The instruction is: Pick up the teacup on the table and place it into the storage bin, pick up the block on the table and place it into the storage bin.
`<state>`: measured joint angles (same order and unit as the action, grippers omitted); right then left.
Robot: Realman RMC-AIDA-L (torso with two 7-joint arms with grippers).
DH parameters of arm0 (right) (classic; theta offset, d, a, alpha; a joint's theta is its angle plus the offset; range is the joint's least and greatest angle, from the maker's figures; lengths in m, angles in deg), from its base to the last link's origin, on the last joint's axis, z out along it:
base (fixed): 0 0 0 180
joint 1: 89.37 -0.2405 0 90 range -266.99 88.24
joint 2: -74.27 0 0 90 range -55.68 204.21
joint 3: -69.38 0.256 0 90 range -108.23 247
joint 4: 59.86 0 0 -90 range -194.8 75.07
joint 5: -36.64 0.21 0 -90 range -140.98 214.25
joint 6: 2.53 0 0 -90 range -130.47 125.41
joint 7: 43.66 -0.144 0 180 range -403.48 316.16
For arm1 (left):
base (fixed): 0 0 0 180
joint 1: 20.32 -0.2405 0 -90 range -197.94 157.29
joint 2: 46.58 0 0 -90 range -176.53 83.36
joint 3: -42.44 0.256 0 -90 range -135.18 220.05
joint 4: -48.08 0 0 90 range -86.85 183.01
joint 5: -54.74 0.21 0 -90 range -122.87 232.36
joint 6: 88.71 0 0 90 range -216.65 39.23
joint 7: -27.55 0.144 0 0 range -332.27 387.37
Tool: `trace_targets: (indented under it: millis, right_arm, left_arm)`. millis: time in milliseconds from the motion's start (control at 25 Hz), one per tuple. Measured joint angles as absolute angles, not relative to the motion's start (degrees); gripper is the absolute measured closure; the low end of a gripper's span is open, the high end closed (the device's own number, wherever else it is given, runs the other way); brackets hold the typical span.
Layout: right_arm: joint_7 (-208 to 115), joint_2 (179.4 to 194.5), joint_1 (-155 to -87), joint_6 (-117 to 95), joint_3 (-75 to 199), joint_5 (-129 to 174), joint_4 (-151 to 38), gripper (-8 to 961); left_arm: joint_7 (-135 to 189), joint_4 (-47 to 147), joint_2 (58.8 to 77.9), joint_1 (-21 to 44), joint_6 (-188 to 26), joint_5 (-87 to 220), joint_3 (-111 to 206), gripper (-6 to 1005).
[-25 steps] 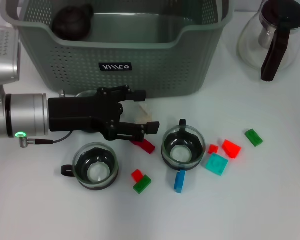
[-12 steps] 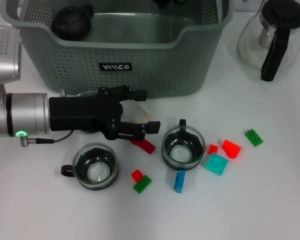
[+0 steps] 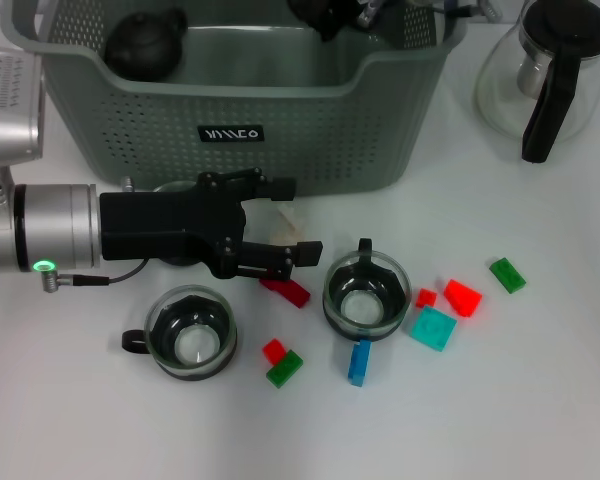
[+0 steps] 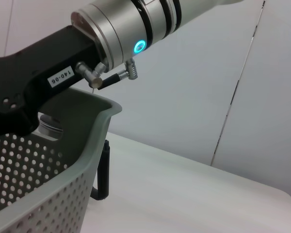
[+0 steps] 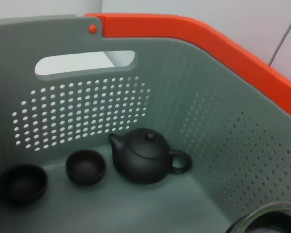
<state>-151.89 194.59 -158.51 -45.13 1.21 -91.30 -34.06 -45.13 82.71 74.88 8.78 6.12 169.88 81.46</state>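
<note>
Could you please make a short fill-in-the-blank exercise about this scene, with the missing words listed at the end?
1. The dark teapot sits inside the ______.
2. The left gripper hovers over the table, in front of the storage bin and beside a glass ______.
3. The block lying just below the right-hand glass teacup is ______ in colour.
4. The glass coffee pot has a ______ handle.

Missing words: storage bin; teacup; blue; black
</note>
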Motion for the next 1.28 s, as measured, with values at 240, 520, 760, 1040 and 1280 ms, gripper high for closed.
trace_targets:
  millis: [240,520,760,1040,1280]
  right_arm:
    - [-151.89,194.58,-158.31,-45.95,1.18,-91.33,-34.05,870]
    - [-151.88,194.51,-158.08,-47.38,1.30,-91.27,-33.32,841]
    - [-153.10,194.38,-157.40,-47.37,1.11,-91.63,-31.00,817]
    - [-153.45,194.34,-153.37,-50.14,2.03,-91.40,-20.99,390]
    - [-153.48,194.04,-144.83,-66.25,5.20,-84.51,-2.40,185]
  left_arm:
    - [-45.13,82.70,74.96,8.67,6.12,169.88,81.46,104]
    - [-45.13,82.71,74.97,8.48,6.12,169.88,81.46,105]
    - [-45.13,82.71,74.83,8.39,6.28,169.88,81.46,106]
    - [-45.23,82.70,74.56,8.32,6.45,169.88,81.46,108]
    - [-45.48,82.72,74.30,8.26,6.64,169.89,81.46,109]
